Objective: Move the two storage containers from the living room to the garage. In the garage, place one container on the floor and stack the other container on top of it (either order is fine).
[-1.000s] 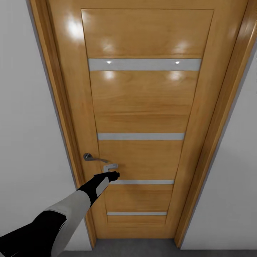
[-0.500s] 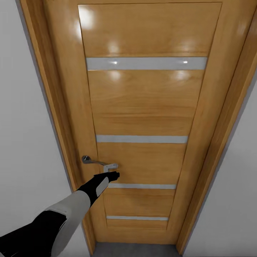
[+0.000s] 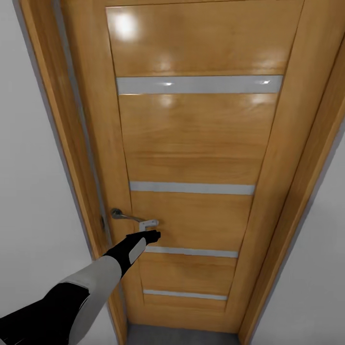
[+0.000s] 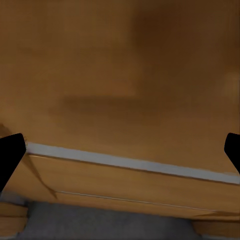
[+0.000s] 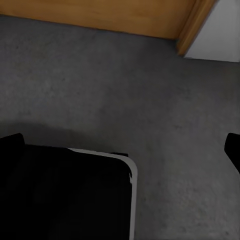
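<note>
No writing or label shows on the wooden door (image 3: 191, 163), a plank-toned slab crossed by pale horizontal strips, with pale grey walls (image 3: 28, 191) either side. The left pincer (image 3: 154, 235) reaches up to the door just below its metal lever handle (image 3: 125, 215), fingers spread wide and released. The right pincer (image 5: 120, 150), also spread and empty, hangs over the dark grey concrete floor (image 5: 150, 90) at the door's foot.

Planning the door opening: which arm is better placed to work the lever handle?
Left. The left gripper is already stretched out to the wooden door, just below its lever handle. The right gripper points down at the grey floor.
</note>
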{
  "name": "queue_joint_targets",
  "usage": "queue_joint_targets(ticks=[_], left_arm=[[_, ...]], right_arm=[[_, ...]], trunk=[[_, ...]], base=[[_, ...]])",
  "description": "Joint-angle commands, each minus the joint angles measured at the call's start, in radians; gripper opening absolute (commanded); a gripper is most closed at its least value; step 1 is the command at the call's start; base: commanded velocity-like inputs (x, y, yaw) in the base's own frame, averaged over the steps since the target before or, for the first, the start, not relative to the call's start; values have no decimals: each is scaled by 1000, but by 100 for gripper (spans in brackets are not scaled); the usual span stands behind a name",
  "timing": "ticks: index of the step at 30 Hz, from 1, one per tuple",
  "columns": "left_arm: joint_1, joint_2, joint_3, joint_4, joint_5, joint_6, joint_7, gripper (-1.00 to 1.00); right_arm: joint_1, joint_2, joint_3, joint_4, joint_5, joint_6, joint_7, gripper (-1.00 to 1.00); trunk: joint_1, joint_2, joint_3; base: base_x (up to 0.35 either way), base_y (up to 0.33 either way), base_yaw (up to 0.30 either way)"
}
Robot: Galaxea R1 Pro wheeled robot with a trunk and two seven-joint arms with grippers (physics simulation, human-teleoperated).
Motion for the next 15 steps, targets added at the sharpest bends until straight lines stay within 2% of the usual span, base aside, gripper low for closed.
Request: queue_joint_targets(ticks=[1,6,15], left_arm=[[0,0,-5,-2,4,4,8,100],[0,0,-5,-2,4,5,8,100],[0,0,-5,-2,4,5,8,100]], right_arm=[[0,0,2,1,2,-4,2,100],[0,0,2,1,10,-3,2,100],[0,0,2,1,11,-3,2,100]], trunk=[[1,0,0],[1,0,0],[1,0,0]], base=[[283,8,0],[265,3,0],[40,0,0]])
